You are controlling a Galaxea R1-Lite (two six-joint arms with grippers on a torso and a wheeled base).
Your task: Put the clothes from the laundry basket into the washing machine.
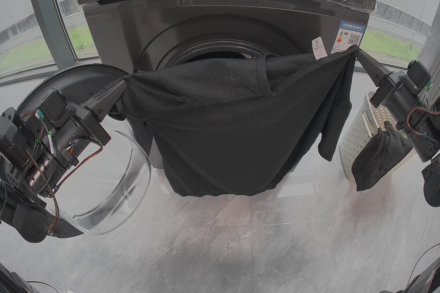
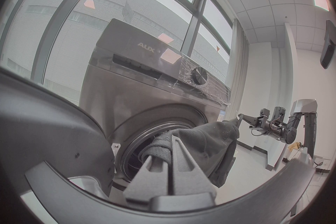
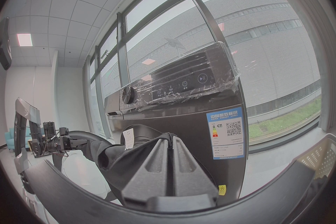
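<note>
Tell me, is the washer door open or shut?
Open: the door stands swung out at left, baring the drum mouth behind the black shirt.

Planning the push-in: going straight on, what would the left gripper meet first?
Beyond the black shirt it grips, the left gripper probably reaches the dark grey washing machine's drum opening or rim; depth unclear.

Marble floor (image 1: 220, 243), tall windows (image 3: 168, 25)

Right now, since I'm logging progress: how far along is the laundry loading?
Done: the washing machine door stands open. In hand: both jaws are shut on the black shirt, stretched before the drum opening, not yet inside. Left: push it in, then the dark garment hanging over the laundry basket.
</note>
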